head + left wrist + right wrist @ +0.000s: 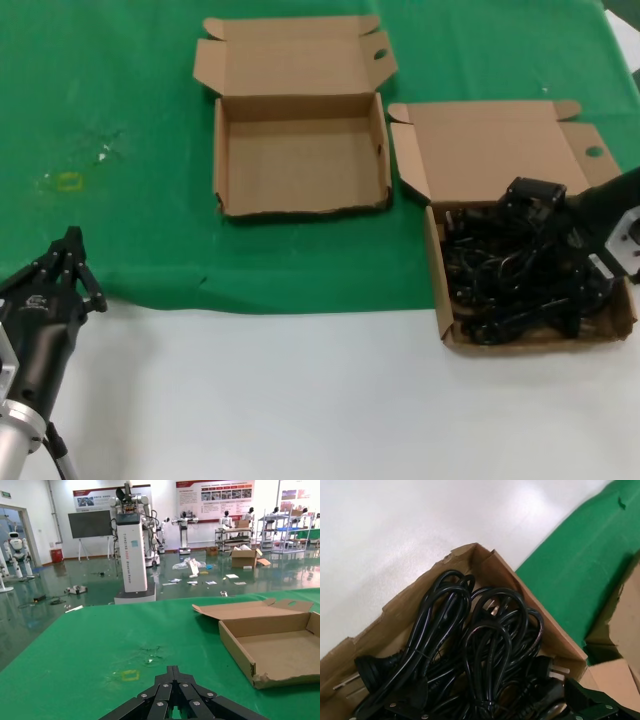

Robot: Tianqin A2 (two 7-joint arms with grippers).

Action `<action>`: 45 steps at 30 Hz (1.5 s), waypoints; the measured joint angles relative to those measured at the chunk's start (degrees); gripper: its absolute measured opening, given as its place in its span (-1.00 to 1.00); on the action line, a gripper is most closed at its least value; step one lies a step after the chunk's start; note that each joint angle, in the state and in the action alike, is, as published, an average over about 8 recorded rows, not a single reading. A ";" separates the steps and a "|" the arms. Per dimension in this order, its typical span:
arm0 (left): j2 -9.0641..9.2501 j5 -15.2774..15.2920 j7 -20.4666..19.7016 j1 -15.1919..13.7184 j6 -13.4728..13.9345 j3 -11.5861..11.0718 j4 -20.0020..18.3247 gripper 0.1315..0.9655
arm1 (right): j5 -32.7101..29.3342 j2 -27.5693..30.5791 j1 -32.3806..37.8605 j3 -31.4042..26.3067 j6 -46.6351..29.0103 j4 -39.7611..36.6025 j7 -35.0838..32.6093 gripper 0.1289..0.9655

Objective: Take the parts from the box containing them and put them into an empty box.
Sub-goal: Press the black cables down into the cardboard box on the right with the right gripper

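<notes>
Black cords (520, 285) fill the right box (437, 255). My right gripper (530, 200) sits directly above them, nearer arm; its jaws are wide open. Left gripper (72, 262) idles, jaws pressed together, near the desk (300, 390) edge.

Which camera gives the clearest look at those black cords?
The right wrist view: the coiled black cords fill it, loops and plugs distinct, in their box. The head view shows a dark tangle partly behind the right gripper. The left wrist view shows none.
</notes>
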 joint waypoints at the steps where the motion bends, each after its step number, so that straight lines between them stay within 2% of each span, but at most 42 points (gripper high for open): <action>1: 0.00 0.00 0.00 0.00 0.00 0.00 0.00 -0.97 | -0.01 -0.12 -0.05 0.03 0.23 -0.20 -0.70 1.00; 8: 0.00 0.00 0.00 0.00 0.00 0.00 0.00 -0.97 | 0.03 -0.50 -0.55 0.33 1.12 -0.23 -2.66 0.93; 11: 0.00 0.00 0.00 0.00 0.00 0.00 0.00 -0.97 | 0.03 -0.42 -0.76 0.45 1.12 0.43 -2.19 0.91; 19: 0.00 0.00 0.00 0.00 0.00 0.00 0.00 -0.97 | -0.42 0.27 -1.10 0.48 0.76 3.05 0.26 0.64; 23: 0.00 0.00 -0.02 0.00 0.00 0.00 0.00 -0.97 | -0.72 0.70 -1.38 0.41 0.59 4.47 1.44 0.64; 31: 0.00 0.02 -0.04 0.00 0.00 0.00 0.00 -0.97 | -1.02 1.32 -2.13 0.34 0.41 6.07 2.85 0.20; 32: 0.00 0.02 -0.04 0.00 0.00 0.00 0.00 -0.97 | -1.05 1.38 -2.19 0.34 0.39 6.17 2.96 0.20; 40: 0.00 0.03 -0.03 0.00 0.00 0.00 0.00 -0.97 | -1.25 1.98 -2.46 0.40 0.18 7.47 4.00 -0.32; 45: 0.00 0.02 -0.03 0.00 0.00 0.00 0.00 -0.97 | -1.32 2.47 -2.52 0.55 0.03 8.77 4.85 -0.36</action>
